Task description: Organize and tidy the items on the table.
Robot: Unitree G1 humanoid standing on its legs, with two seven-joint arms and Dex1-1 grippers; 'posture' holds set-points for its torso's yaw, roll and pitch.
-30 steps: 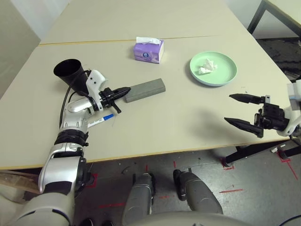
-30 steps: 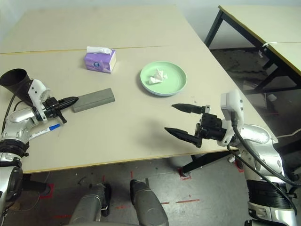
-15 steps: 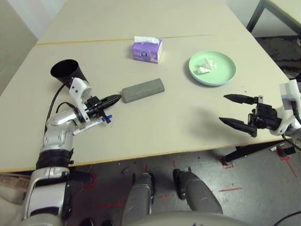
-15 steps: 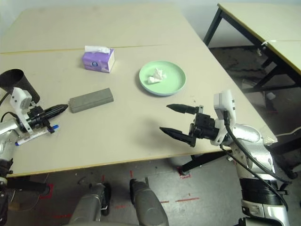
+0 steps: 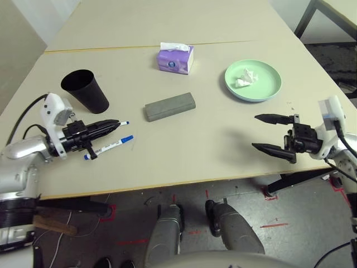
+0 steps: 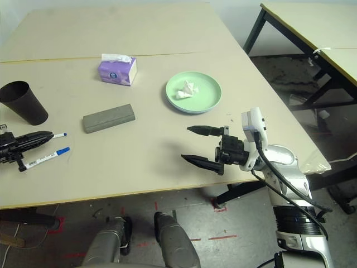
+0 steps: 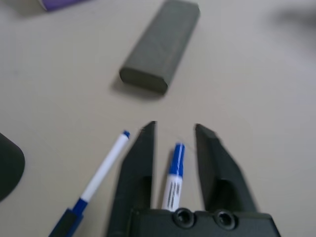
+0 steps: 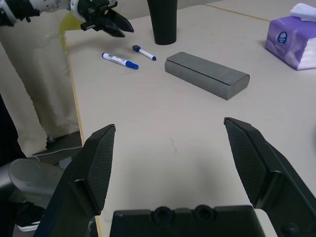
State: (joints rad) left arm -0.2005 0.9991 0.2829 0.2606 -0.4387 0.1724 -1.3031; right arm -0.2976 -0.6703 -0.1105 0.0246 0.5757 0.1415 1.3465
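Left eye view: left fingers, now parted, have withdrawn from the case; right fingers apart.

Purple tissue box upright near seam.

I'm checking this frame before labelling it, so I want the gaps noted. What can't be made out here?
- Second marker: the left gripper covers most of its barrel in the left eye view.
- Black cup: cut off by the edge in the left wrist view.
- Cup interior: too dark to tell what it holds.
- Glasses case: shut, contents hidden.
- Tissue box print: too small to read.
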